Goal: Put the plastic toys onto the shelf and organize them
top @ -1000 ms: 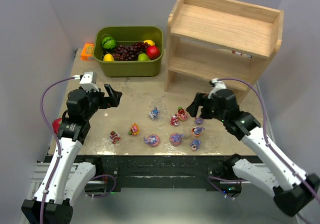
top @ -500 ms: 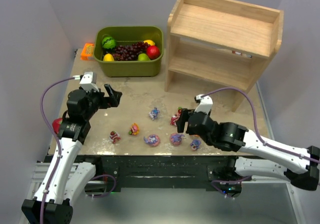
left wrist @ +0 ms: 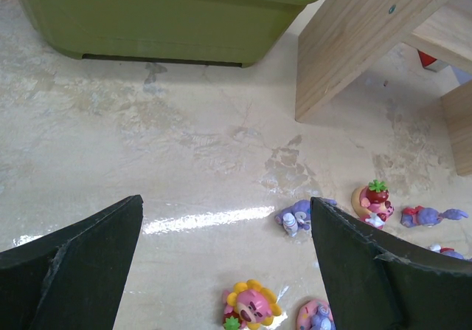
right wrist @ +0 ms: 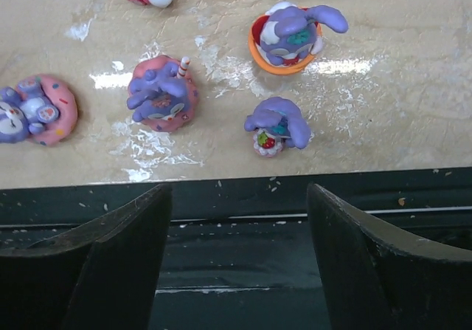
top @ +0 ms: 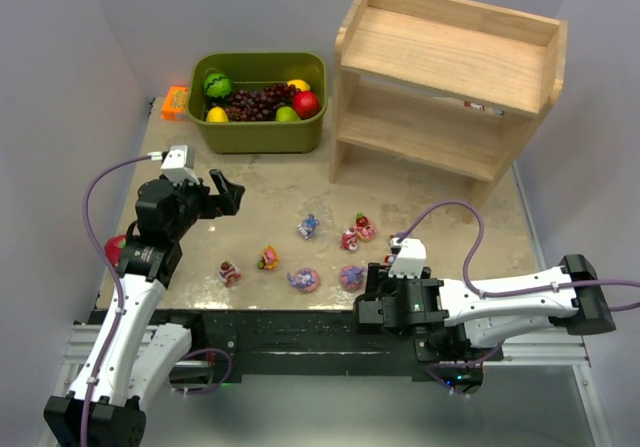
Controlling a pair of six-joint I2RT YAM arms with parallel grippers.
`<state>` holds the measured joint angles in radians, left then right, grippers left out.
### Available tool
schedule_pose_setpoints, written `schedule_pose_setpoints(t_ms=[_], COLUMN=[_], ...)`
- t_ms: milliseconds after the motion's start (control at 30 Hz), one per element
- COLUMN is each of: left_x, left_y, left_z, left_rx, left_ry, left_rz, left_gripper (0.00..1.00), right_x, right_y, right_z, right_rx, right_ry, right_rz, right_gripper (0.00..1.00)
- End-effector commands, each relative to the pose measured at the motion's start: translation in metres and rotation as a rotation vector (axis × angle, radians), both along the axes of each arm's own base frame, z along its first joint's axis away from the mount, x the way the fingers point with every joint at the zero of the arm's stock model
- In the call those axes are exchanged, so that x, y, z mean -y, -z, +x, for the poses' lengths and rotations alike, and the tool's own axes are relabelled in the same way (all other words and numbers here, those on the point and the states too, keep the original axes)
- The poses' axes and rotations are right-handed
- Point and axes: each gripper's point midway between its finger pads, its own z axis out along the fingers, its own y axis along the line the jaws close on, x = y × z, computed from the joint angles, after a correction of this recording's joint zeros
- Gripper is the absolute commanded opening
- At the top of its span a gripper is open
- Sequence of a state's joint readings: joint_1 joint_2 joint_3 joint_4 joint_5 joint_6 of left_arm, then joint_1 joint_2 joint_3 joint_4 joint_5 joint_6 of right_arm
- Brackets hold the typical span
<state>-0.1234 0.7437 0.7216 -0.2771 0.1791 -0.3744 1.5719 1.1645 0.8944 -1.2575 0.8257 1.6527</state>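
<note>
Several small plastic toys lie on the near middle of the table: a purple bunny (top: 308, 227), two pink-red bears (top: 357, 232), a flower-topped bear (top: 267, 258), a small bear (top: 229, 272) and bunnies on pink bases (top: 303, 280). The wooden shelf (top: 450, 77) stands at the back right, with no toys showing on it. My left gripper (top: 225, 192) is open and empty, left of the toys; its view shows the bunny (left wrist: 299, 215) and the flower bear (left wrist: 251, 304). My right gripper (top: 370, 305) is open and empty, low at the near table edge; its view shows bunnies (right wrist: 162, 94) (right wrist: 276, 123) just beyond it.
An olive-green bin (top: 255, 132) of fake fruit stands at the back left, with an orange object (top: 175, 102) beside it. A red-pink object (top: 115, 249) sits at the left table edge behind my left arm. The black front rail (right wrist: 236, 271) lies under my right gripper.
My right arm has pulled back from over the toys to the near table edge and folded low. My left arm and the toys have not moved.
</note>
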Motion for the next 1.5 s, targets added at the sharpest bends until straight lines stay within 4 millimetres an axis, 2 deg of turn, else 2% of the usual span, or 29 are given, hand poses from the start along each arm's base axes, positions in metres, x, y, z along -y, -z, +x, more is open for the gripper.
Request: schedule_pose_setpoints(t_ms=[0, 133, 433, 600, 800, 1067, 1467], left_x=[-0.003, -0.002, -0.001, 0.0, 0.0, -0.002, -0.002], left_y=[-0.003, -0.002, 0.0, 0.002, 0.003, 0.004, 0.008], left_z=[0.004, 0.004, 0.005, 0.006, 0.007, 0.007, 0.007], left_rx=[0.025, 0.024, 0.011, 0.004, -0.002, -0.005, -0.018], left_ry=[-0.006, -0.005, 0.0, 0.001, 0.001, -0.006, -0.007], left_rz=[0.009, 0.009, -0.002, -0.003, -0.003, 0.003, 0.011], left_gripper=[0.99, 0.99, 1.0, 0.99, 0.99, 0.99, 0.99], right_x=[0.025, 0.037, 0.034, 0.029, 0.017, 0.018, 0.022], right_y=[-0.012, -0.003, 0.02, 0.026, 0.035, 0.049, 0.078], right_z=[0.011, 0.011, 0.012, 0.018, 0.029, 0.052, 0.048], right_rx=[0.081, 0.069, 0.08, 0.12, 0.147, 0.139, 0.093], right_ry=[0.142, 0.163, 0.187, 0.187, 0.163, 0.187, 0.207], right_rz=[0.104, 0.164, 0.189, 0.193, 0.174, 0.147, 0.087], right_gripper=[0.75, 0.74, 0.7, 0.68, 0.65, 0.62, 0.56])
